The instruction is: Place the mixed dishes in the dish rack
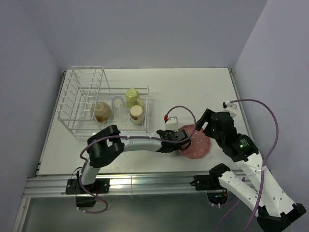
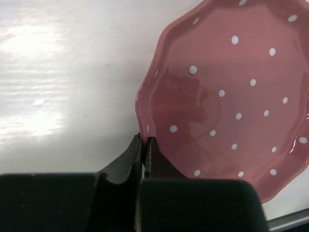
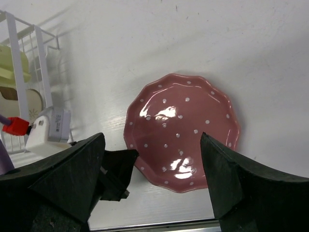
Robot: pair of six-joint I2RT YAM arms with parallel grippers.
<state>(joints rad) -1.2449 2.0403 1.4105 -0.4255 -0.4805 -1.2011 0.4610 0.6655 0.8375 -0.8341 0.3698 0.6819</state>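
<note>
While your white surface (image 1: pixel 212 96) carries the dish rack (image 1: pixel 82 89) at its far left, the pink dotted plate (image 1: pixel 199 148) lies flat near the front edge, well apart from it. Your right claw (image 3: pixel 152 140) hangs above the plate, jaws wide, holding nothing. Your left claw (image 2: pixel 144 145) is closed tight at the plate's left rim; you cannot tell whether the rim is pinched. The cream bowl (image 1: pixel 101 111), mug (image 1: pixel 133 97), tumbler (image 1: pixel 118 104) and small cup (image 1: pixel 137 114) sit in the rack's basket

Pink white-dotted plate (image 3: pixel 181 130) lies flat on the white table (image 3: pixel 193 38). Right gripper (image 3: pixel 152 140) hangs above it, fingers spread wide to either side. Left gripper (image 3: pixel 126 160) sits at the plate's lower-left rim; contact cannot be confirmed. Dish rack (image 3: pixel 17 58) stands at upper left, holding a pale yellow-green mug (image 3: pixel 7 53).
</note>
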